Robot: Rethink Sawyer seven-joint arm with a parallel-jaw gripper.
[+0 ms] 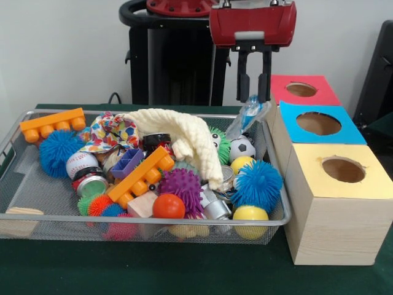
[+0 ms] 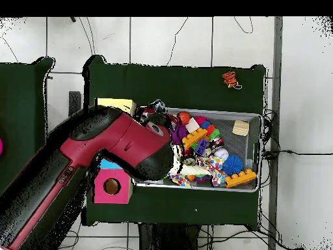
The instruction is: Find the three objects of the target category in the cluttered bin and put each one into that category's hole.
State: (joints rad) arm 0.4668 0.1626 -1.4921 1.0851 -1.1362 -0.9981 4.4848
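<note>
End effector point(image 1: 255, 86) hangs over the far right corner of the bin point(image 1: 184, 228) in the front view, w/ its two dark fingers point(image 1: 243, 78) close together & pinching the top of a clear plastic bag point(image 1: 244, 118) w/ blue in it; bag dangles down to the toys. We see the bin on the green tabletop point(image 1: 153, 270), packed w/ clutter: cream cloth point(image 1: 184, 138) draped across the middle, blue spiky ball point(image 1: 256, 183) at the right, another blue spiky ball point(image 1: 56, 150) at the left, purple spiky ball point(image 1: 182, 187), orange toy brick point(image 1: 52, 125) on the far left rim, a second orange brick point(image 1: 142, 176) in the middle, small soccer ball point(image 1: 242, 147), baseball point(image 1: 81, 163), orange ball point(image 1: 168, 206). Blue hole point(image 1: 318, 123) sits in the middle box of three, just right of the bin, btwn the red hole point(image 1: 301, 90) & the yellow hole point(image 1: 343, 169). Overhead, the red arm point(image 2: 97, 163) covers the blue box & the bin's left end; we can't see the fingers there
</note>
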